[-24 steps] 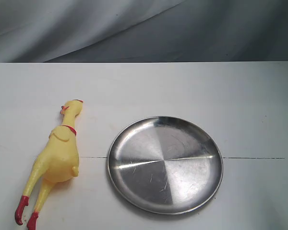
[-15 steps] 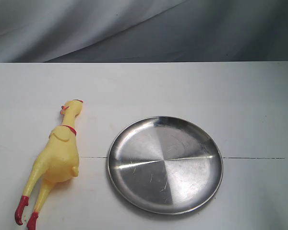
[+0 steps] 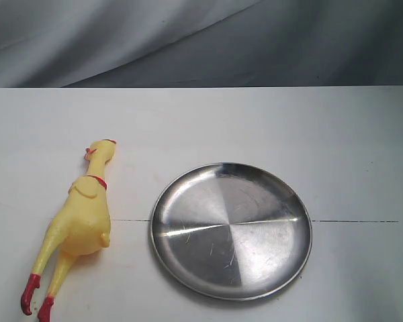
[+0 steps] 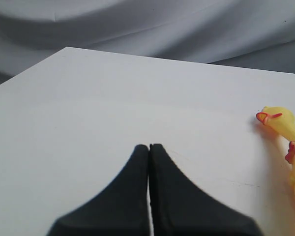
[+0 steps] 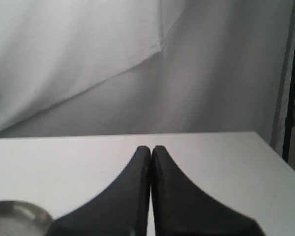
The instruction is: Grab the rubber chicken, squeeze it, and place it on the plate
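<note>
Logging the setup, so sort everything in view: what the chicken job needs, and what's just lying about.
Job: chicken, lying beside the plate; left pincer, shut; right pincer, shut.
Just there: table; grey cloth behind it.

The left gripper (image 4: 149, 147) sits at the lower middle of the frame, its 2 black fingers (image 4: 125, 199) pressed together. The rubber chicken (image 4: 283, 124) shows head and neck at the right edge, on the white table (image 4: 88, 108). Grey cloth (image 4: 187, 24) spans the top.
</note>
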`<control>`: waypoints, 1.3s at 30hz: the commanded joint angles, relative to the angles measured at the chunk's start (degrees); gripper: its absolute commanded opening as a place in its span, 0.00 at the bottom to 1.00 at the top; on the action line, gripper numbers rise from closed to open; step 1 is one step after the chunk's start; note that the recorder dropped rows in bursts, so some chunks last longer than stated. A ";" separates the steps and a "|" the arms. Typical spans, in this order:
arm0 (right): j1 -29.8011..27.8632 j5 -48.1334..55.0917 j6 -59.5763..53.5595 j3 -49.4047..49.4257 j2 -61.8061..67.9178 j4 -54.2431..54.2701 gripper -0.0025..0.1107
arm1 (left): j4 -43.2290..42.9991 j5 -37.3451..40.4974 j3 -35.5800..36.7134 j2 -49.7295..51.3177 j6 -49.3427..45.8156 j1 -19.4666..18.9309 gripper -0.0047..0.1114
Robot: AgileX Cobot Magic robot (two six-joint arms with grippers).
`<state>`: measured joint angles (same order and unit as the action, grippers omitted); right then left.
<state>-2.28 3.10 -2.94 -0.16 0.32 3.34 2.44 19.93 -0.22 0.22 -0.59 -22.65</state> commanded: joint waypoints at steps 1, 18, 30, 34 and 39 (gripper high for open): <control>-0.53 -9.03 -0.39 0.16 -0.32 -0.61 0.02 | -0.09 -0.59 0.22 -0.22 0.00 0.31 0.04; -0.53 -0.91 -2.00 -26.74 14.74 10.79 0.02 | -0.09 -0.59 0.22 -0.22 0.00 0.31 0.04; 6.90 31.66 -2.00 -38.56 51.65 17.43 0.02 | -0.09 -0.59 0.22 -0.22 0.13 0.31 0.04; 6.90 27.78 -1.71 -38.56 56.27 20.25 0.02 | -0.09 -0.59 0.22 -0.22 0.13 0.31 0.04; 6.90 23.12 -1.40 -38.56 60.32 28.00 0.02 | -0.09 -0.59 0.22 -0.22 0.02 0.31 0.04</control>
<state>4.45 29.52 -4.32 -38.32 58.88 28.27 2.44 19.93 -0.22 0.22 -0.59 -22.65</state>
